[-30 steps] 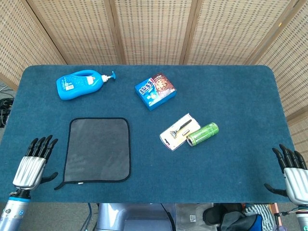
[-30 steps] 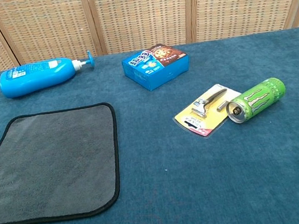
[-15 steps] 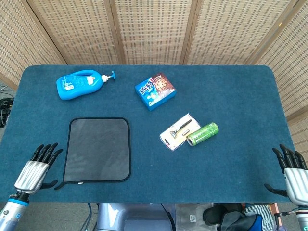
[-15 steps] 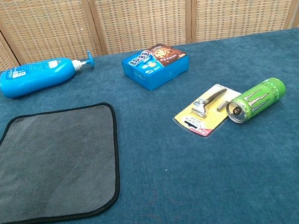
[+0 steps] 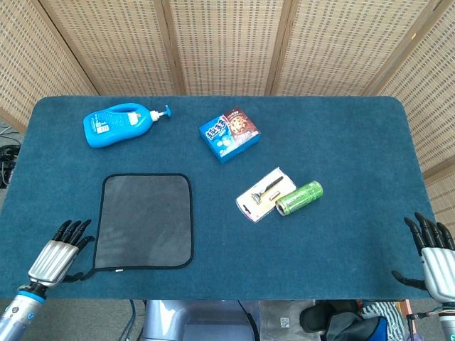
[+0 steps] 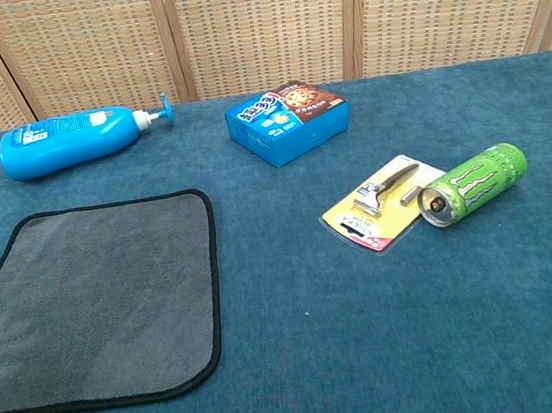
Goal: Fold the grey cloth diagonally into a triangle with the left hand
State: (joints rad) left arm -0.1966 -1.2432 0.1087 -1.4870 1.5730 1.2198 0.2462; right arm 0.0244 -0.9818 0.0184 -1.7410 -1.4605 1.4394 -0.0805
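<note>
Blue table felt carries the flat, unfolded grey cloth near its front left, toward whose near-left corner the left hand, fingers apart and empty, has slid closer, suggesting a coming pinch.

On the blue table I count one grey cloth at the near left, one blue pump bottle at the far left, one blue snack box in the middle, one packaged razor, one green can, and two robot hands, left and right.
</note>
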